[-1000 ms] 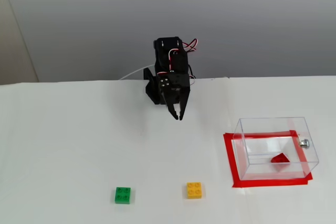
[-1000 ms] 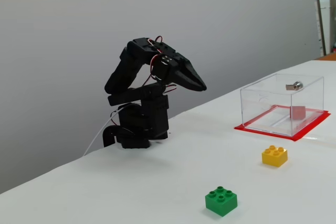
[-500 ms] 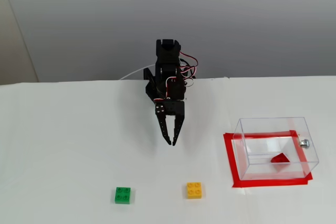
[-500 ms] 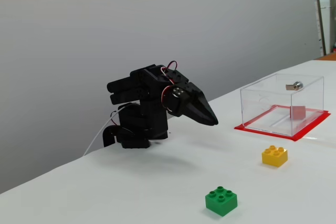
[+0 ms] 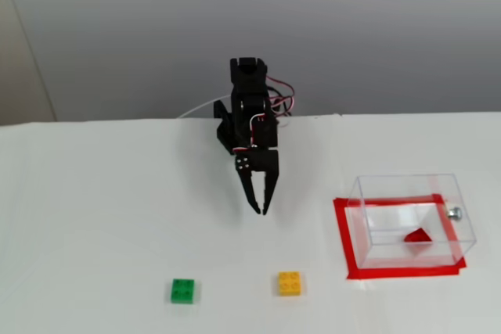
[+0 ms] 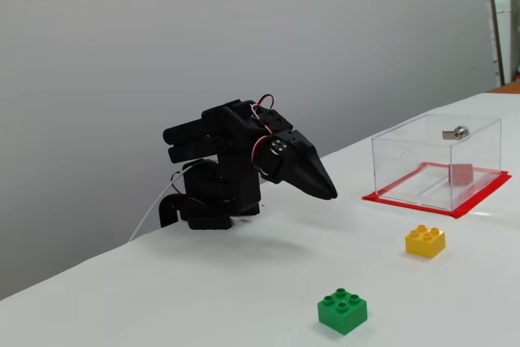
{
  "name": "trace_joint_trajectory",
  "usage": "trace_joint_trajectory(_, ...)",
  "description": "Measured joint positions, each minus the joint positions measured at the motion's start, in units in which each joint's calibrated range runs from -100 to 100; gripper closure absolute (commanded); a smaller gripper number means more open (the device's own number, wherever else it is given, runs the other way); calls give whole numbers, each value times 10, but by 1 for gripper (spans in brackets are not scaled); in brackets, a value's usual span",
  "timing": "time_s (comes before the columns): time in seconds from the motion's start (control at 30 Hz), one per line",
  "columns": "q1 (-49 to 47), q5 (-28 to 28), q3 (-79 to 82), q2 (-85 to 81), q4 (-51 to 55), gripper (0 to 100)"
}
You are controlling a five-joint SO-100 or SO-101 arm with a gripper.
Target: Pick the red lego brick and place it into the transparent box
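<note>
We see the red lego brick lying inside the transparent box, on its floor toward the side with the small silver knob. Through the clear walls in the other fixed view the brick looks pale red. The box stands upright, open-topped, on the white table.

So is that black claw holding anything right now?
No, nothing. The claw is shut and empty above the table. The red brick already lies inside the clear box.
</note>
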Motion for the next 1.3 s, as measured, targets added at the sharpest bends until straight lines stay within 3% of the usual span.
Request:
trace_joint_trajectory(0.53,0,0,-47,0,258,99)
trace_joint_trajectory(1.3,-16,-1,-49,0,269,98)
